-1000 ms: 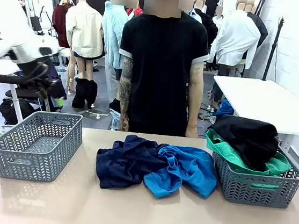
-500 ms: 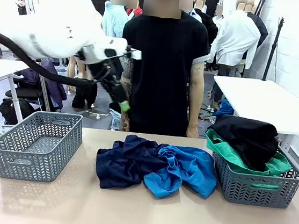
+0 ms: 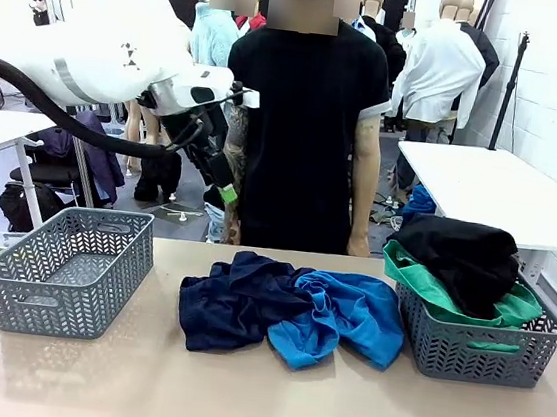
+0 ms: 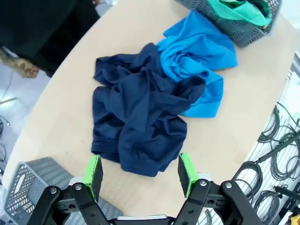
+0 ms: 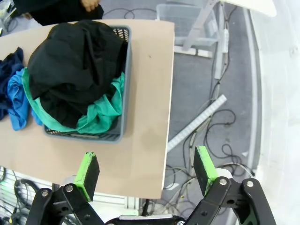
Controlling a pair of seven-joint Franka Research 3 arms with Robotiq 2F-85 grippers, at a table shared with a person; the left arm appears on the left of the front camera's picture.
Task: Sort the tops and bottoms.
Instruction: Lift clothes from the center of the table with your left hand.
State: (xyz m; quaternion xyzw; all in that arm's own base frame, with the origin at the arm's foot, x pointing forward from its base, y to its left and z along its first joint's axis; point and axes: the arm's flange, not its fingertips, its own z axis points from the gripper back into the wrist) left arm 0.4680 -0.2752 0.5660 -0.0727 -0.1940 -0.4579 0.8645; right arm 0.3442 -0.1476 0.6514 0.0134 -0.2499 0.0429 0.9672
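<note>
Left wrist view shows left jaws spread above the navy garment (image 4: 136,108) on the counter (image 4: 61,122); right jaws spread near the basket (image 5: 123,93).

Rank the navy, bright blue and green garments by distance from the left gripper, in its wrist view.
1. navy garment, mid-table, just beyond the open left gripper.
2. bright blue garment, touching its far side.
3. emerald green garment, farthest, in the grey basket.

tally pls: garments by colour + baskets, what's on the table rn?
navy garment: 1
bright blue garment: 1
black garment: 1
emerald green garment: 1
grey baskets: 2
Total: 6 (4 garments, 2 baskets)
</note>
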